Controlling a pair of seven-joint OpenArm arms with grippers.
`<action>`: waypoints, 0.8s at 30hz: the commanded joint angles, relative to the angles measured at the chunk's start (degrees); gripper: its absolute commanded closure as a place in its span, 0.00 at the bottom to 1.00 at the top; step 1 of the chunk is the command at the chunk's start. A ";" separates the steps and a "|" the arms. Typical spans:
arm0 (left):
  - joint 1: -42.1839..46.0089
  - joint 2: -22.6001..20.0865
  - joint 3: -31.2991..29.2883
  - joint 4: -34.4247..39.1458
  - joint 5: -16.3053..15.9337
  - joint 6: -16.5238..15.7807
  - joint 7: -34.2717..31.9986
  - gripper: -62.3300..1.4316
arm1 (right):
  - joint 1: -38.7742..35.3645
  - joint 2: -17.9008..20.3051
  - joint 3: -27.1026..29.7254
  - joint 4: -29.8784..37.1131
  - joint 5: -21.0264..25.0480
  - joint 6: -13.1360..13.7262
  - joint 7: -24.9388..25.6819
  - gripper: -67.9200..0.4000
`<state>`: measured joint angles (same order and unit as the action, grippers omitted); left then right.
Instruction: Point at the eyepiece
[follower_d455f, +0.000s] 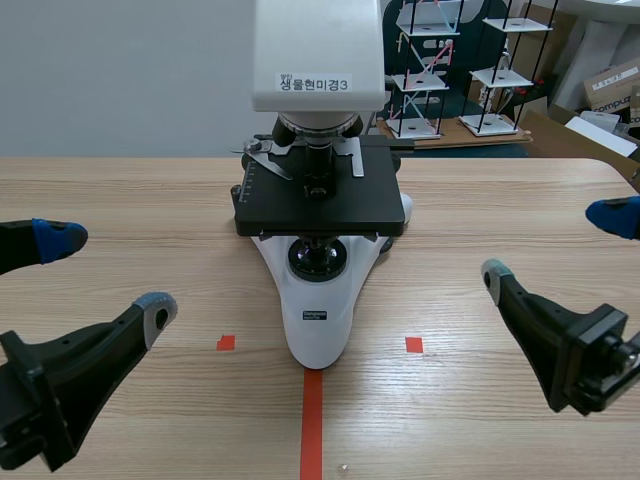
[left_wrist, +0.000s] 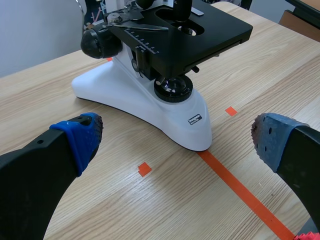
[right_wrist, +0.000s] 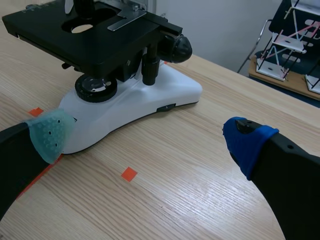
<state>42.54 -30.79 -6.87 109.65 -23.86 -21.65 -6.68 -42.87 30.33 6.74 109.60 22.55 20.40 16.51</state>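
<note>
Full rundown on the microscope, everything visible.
The microscope stands upright, white foot at the orange line's end. A black stage with metal clips sits above a round lens; black knobs flank it. The white head carries a label; its top, eyepiece included, is out of view. Only the table touches it.

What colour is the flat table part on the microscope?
Black. The stage on the white microscope shows best in the left wrist view.

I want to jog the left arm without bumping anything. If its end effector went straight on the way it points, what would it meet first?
Probably the microscope: its white base tip lies ahead between the left end effector's open fingers. Depth is unclear.
</note>
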 joint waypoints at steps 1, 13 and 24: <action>0.26 0.26 0.11 0.68 -0.42 -0.13 -0.96 0.00 | 1.09 0.79 0.50 0.81 0.55 -0.04 0.70 0.01; 0.26 0.28 0.11 0.68 -0.42 -0.13 -0.98 0.00 | 9.99 3.82 4.57 0.79 -0.28 -0.07 -1.81 0.95; 0.26 0.28 0.11 0.68 -0.42 -0.13 -0.98 0.00 | 30.51 14.78 3.87 -5.16 -0.15 0.92 -4.13 0.98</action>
<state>42.54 -30.79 -6.87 109.65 -23.86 -21.65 -6.68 -14.35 44.34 10.72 105.14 21.91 21.67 11.53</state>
